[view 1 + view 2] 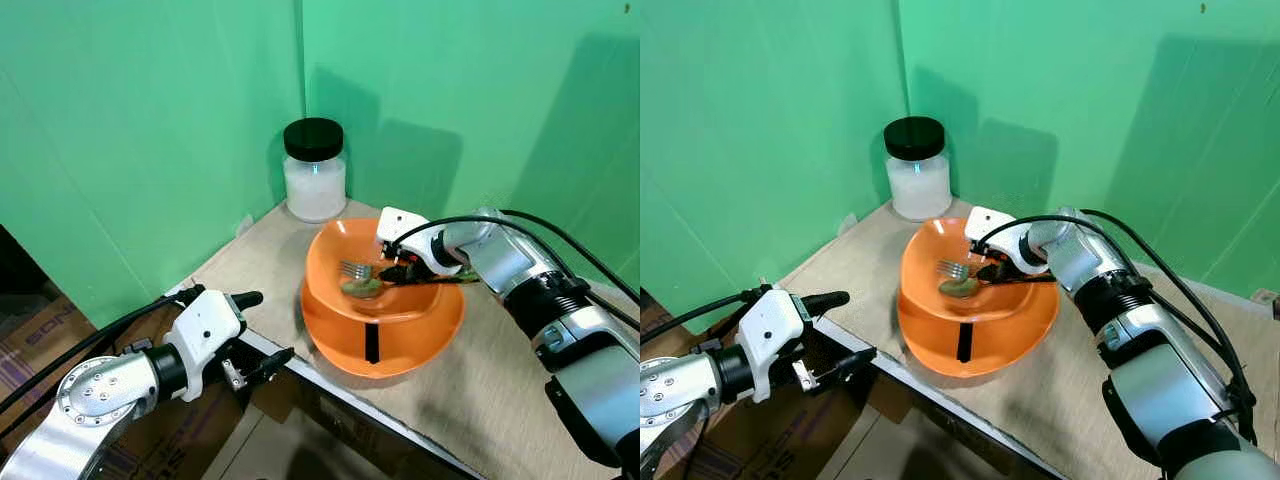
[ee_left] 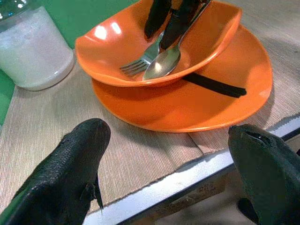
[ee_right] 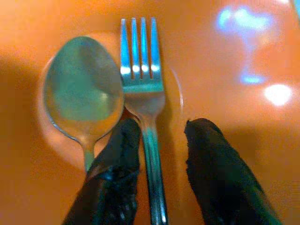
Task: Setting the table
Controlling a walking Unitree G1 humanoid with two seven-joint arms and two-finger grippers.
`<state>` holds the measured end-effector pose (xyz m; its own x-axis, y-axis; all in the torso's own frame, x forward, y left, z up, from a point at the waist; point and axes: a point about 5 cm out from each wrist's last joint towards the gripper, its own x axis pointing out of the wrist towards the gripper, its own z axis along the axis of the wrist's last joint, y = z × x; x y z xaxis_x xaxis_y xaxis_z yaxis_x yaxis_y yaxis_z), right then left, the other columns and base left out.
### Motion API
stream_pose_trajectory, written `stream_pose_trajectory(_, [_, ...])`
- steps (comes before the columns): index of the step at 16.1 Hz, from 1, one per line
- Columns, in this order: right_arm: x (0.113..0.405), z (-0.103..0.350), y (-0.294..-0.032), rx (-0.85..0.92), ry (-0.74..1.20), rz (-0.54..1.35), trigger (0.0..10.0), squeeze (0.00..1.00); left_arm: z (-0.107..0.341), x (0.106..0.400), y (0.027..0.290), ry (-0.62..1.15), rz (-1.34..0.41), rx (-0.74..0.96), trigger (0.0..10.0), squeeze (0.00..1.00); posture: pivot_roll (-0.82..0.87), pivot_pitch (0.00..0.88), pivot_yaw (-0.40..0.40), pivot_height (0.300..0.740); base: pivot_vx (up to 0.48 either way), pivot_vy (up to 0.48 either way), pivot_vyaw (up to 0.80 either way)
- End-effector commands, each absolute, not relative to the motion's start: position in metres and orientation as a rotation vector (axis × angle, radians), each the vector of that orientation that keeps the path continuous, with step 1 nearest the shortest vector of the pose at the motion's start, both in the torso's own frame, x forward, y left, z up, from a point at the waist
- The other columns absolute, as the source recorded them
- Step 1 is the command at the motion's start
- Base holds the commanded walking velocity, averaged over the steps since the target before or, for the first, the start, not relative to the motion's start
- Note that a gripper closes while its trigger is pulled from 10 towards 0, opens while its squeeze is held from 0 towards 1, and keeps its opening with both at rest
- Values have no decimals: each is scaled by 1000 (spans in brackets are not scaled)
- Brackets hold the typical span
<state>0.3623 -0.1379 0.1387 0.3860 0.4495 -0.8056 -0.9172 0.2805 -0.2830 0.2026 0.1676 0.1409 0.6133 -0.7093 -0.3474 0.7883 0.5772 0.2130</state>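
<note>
Early stage. Bowl (image 1: 400, 300) stacked on plate (image 1: 420, 345) on bench (image 1: 500, 390); fork (image 3: 143, 84) and spoon (image 3: 82, 93) inside bowl. Right claw (image 3: 159, 150) apart, straddling fork handle, not clamped. Left claw (image 2: 168, 168) apart, off bench edge. Cutlery, dishes not laid out.

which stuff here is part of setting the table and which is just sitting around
For the job: fork, spoon, bowl, plate, right gripper with fingers either side of the fork handle.
Just about: jar, cardboard boxes, left gripper open at the table edge.
</note>
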Motion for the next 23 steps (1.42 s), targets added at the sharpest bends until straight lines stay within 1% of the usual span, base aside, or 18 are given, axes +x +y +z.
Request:
stream_pose_trajectory(1, [361,136,-140,-865,709,1018,4510,0,141,202,167,245,-898,386,10000,0,-80,0,60,740,0,0,0])
stream_pose_trajectory(2, [360,136,-140,-868,718,1032,1373,0,141,201,167,251,-905,389,10000,0,-80,0,60,740,0,0,0])
stream_pose_trajectory(3, [359,136,-140,-872,723,1039,0,0,140,201,167,255,-909,389,10000,0,-80,0,60,740,0,0,0])
stream_pose_trajectory(10, [356,136,-141,-885,745,1066,0,0,138,201,167,268,-921,395,10000,0,-79,0,59,740,0,0,0])
stream_pose_trajectory(15, [357,139,-139,-880,725,1068,0,0,138,201,167,264,-920,406,10000,0,-77,0,58,740,0,0,0])
stream_pose_trajectory(18, [368,156,-137,-818,593,968,0,0,141,204,167,243,-909,417,10000,0,-69,0,59,740,0,0,0])
stream_pose_trajectory(20, [373,174,-136,-713,493,903,0,0,143,205,167,225,-898,416,10000,0,-59,0,57,740,0,0,0])
stream_pose_trajectory(22, [371,192,-138,-601,392,861,0,0,147,208,166,204,-891,417,10000,0,-49,0,54,740,0,0,0])
stream_pose_trajectory(23, [367,207,-138,-524,304,834,0,0,151,211,165,178,-883,417,10000,0,-43,0,55,740,0,0,0])
